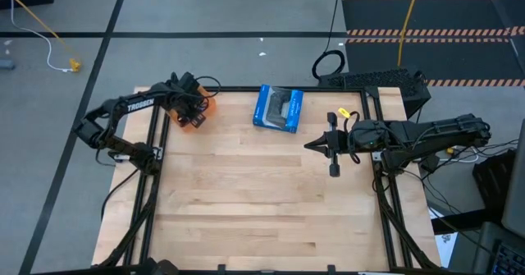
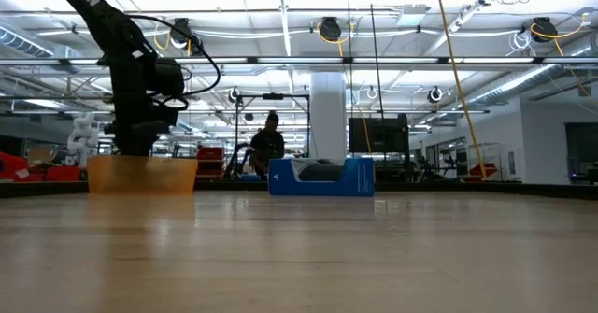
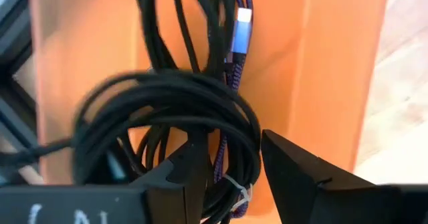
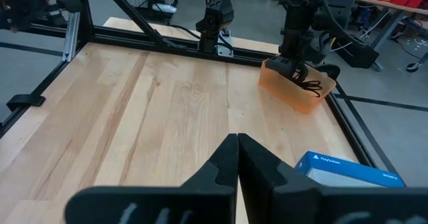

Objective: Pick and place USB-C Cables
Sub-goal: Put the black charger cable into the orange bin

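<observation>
The orange bin (image 1: pixel 195 117) stands at the table's far left corner, and the blue box (image 1: pixel 278 108) lies to its right. In the left wrist view the bin (image 3: pixel 334 63) holds two black cables, one a loose coil (image 3: pixel 160 97) and one running lengthwise (image 3: pixel 160 23), plus the blue-purple cable (image 3: pixel 237 30) with its silver plug. My left gripper (image 3: pixel 234 174) is open and reaches down into the bin, its fingers on either side of the blue-purple cable's tied end. My right gripper (image 1: pixel 316 146) is shut and hovers over the table's right part, touching nothing. My left gripper comes from above into the orange bin. One finger (image 3: pixel 190 174) lies against the edge of the black coil as seen and the other (image 3: pixel 294 170) stands beside the blue-purple cable's tied end (image 3: pixel 227 177). I cannot tell whether they touch the cables, which lie in the bin.
The blue box (image 2: pixel 322 177) sits near the far edge, right of the orange bin (image 2: pixel 142 175). A black frame runs around the wooden table (image 1: pixel 262 201). Bare wood spreads from the middle to the near edge. A person (image 2: pixel 269 145) is far back in the room.
</observation>
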Robot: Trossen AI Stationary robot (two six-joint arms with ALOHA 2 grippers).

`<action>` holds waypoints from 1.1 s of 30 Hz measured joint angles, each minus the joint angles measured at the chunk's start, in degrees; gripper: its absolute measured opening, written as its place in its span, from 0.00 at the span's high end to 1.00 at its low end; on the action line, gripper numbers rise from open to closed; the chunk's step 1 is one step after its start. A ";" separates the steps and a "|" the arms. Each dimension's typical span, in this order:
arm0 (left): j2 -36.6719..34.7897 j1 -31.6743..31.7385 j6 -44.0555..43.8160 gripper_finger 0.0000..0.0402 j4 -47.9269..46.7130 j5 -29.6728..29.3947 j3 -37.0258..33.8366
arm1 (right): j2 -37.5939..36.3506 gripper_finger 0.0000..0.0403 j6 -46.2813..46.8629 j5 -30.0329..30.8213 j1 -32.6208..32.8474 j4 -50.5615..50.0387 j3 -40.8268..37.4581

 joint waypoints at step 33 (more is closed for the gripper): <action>-2.22 -1.51 -18.23 0.62 -12.20 -16.22 9.59 | -0.01 1.00 -0.16 0.00 0.00 -0.06 0.00</action>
